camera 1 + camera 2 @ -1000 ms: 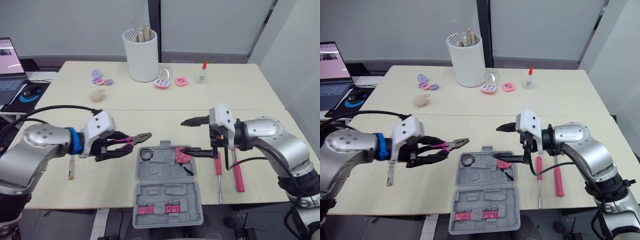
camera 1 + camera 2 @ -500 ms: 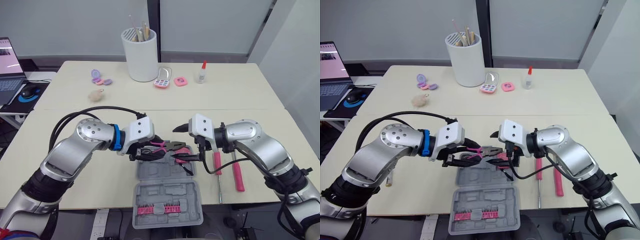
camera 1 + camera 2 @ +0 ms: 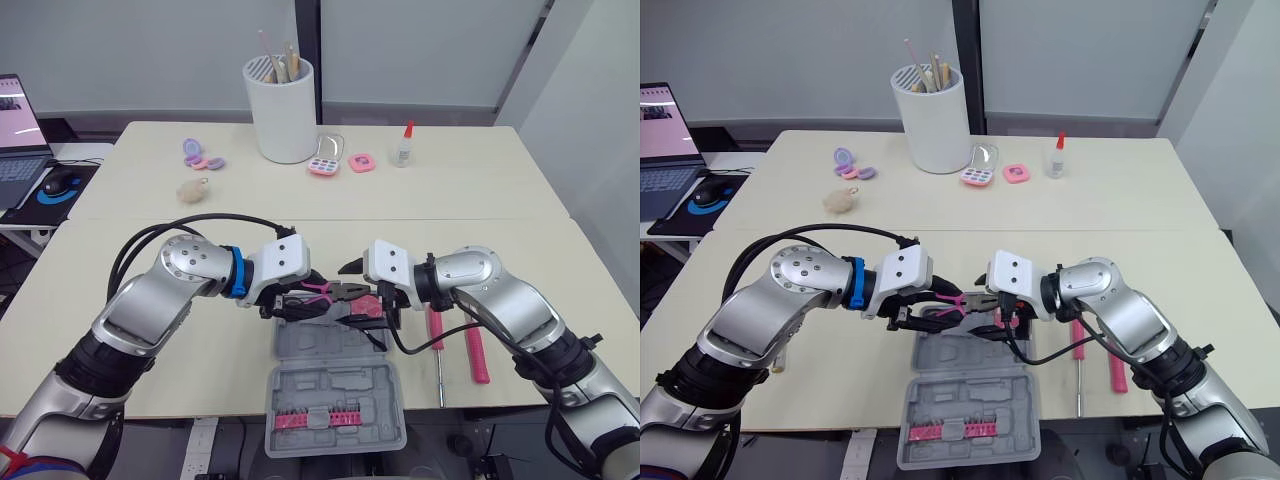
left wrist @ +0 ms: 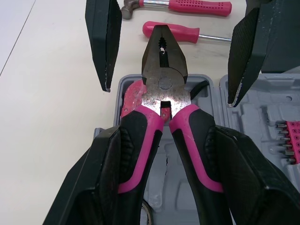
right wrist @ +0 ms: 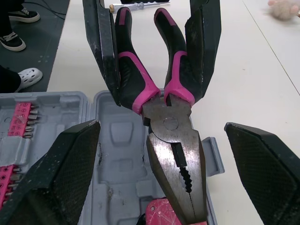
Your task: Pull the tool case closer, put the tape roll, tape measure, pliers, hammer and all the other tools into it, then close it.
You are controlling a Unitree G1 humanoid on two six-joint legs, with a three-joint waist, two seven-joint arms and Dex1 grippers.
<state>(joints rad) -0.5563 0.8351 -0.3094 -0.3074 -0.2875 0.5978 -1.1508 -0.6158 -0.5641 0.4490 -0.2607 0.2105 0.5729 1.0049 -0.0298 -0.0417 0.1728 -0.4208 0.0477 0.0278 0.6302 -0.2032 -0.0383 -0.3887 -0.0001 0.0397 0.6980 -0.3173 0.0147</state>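
The left end effector (image 3: 297,303) grips the pliers (image 3: 335,293) by their pink-and-black handles, holding them just above the open tool case (image 3: 335,385) at the front edge of the bench (image 3: 480,200). The right end effector (image 5: 161,125) is open. The wrist views show its fingers (image 4: 104,42) spread either side of the pliers' head, not touching it. The eye views show the hammer (image 3: 477,350) and screwdriver (image 3: 437,335) lying on the bench just right of the case.

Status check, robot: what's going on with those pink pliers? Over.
Left gripper shut on pliers, above open tool case. Right gripper open, fingers flanking the pliers' nose, not touching. Hammer and screwdriver on the table; nothing blocking.
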